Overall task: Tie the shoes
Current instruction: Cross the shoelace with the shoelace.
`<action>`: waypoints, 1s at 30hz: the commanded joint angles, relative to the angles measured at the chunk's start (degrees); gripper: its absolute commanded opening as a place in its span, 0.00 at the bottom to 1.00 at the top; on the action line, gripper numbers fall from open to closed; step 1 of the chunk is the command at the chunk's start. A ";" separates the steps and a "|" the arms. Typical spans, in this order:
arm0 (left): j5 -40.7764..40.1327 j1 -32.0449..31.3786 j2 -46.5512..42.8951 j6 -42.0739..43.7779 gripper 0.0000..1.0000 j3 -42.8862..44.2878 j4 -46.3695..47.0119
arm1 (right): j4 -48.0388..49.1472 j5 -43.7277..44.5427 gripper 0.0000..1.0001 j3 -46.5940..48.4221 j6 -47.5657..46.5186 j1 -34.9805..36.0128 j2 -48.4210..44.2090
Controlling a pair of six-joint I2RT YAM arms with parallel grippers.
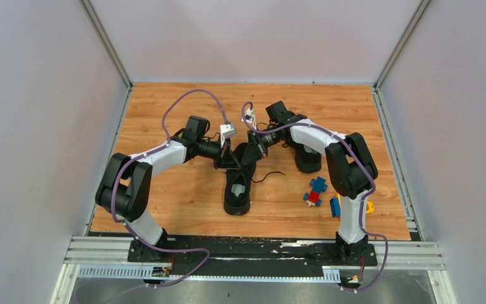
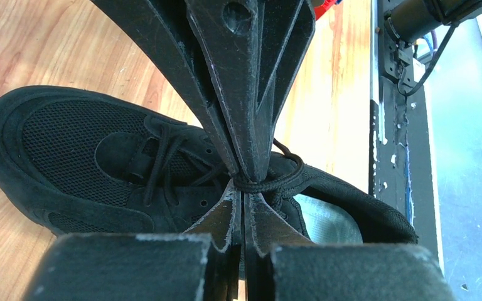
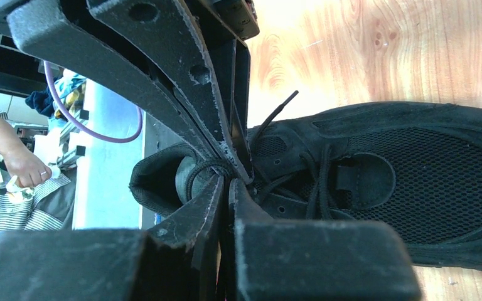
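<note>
The near sneaker lies mid-table. Over its tongue, left gripper and right gripper meet tip to tip, both clamped on its lace. The left is best opened now to let go, while the right keeps hold. Beyond, the other sneaker sits at 2 o'clock.

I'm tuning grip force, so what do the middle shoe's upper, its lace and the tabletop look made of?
The shoe: black fabric, open mesh over the toe, matte suede-like panels around it, going by weave and nap. The lace: thin black cord, probably woven. The tabletop: wood grain with knots, slight sheen; possibly laminate.
</note>
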 commanded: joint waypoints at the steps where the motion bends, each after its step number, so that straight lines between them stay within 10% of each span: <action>1: -0.61 0.60 -1.61 1.83 0.04 1.29 -0.85 | 0.97 0.48 0.02 -0.53 -0.16 0.32 -2.96; 13: 6.61 5.50 -1.57 -2.59 0.60 1.55 2.80 | -1.59 4.99 0.01 0.75 -3.89 1.08 -5.68; 30: 12.02 5.37 1.81 -0.95 0.63 4.78 4.68 | -3.87 7.13 0.00 1.85 -6.93 2.91 -5.61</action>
